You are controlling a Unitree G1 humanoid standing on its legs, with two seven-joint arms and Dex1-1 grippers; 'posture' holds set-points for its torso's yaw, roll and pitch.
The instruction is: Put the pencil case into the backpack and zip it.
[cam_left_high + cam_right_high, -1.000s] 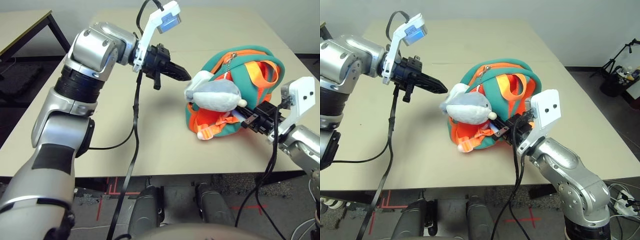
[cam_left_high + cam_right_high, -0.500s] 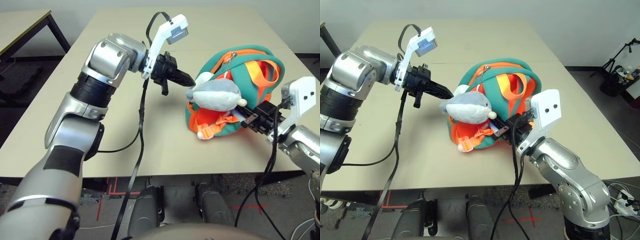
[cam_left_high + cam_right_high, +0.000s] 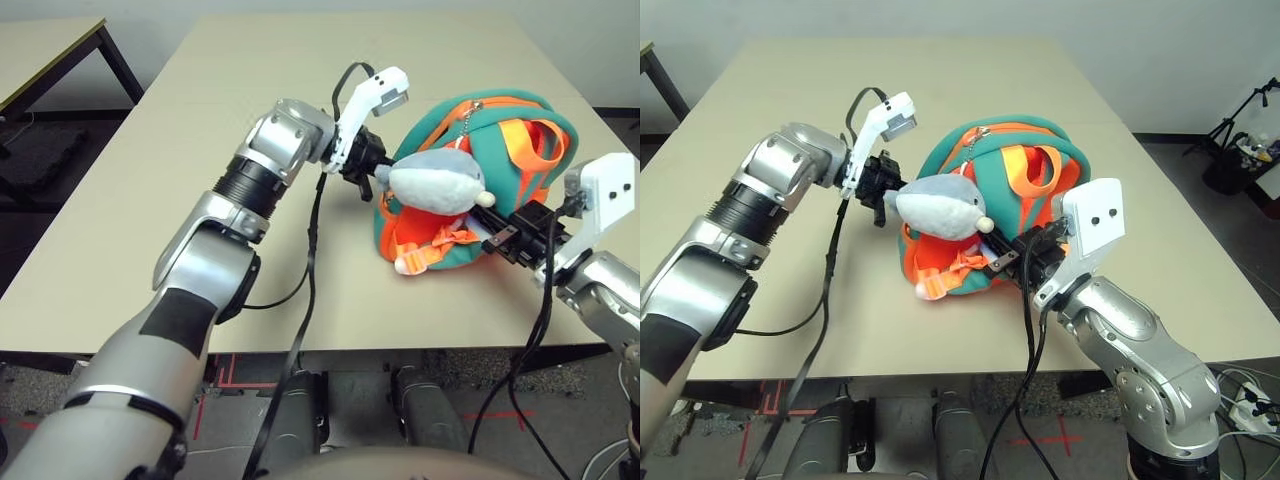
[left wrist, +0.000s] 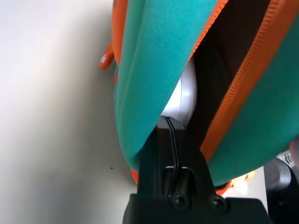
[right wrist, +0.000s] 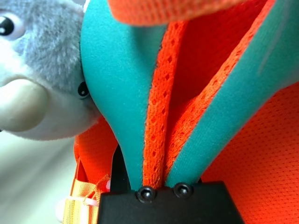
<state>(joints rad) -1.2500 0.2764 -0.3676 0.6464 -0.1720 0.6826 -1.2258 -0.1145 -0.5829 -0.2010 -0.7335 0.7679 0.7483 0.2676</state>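
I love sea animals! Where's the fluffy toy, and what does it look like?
Find the orange and teal backpack on the beige table. A grey plush dolphin hangs on its front by a chain, the one soft grey thing there, with a pale snout.

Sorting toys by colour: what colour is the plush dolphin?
Grey, with a pale snout; the dolphin shows best in the right eye view.

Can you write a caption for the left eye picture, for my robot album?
Left gripper pokes behind the dolphin charm at the backpack; right gripper pinches its strap.

Bright, even light; soft shadows; wrist views perhaps slightly blurred.
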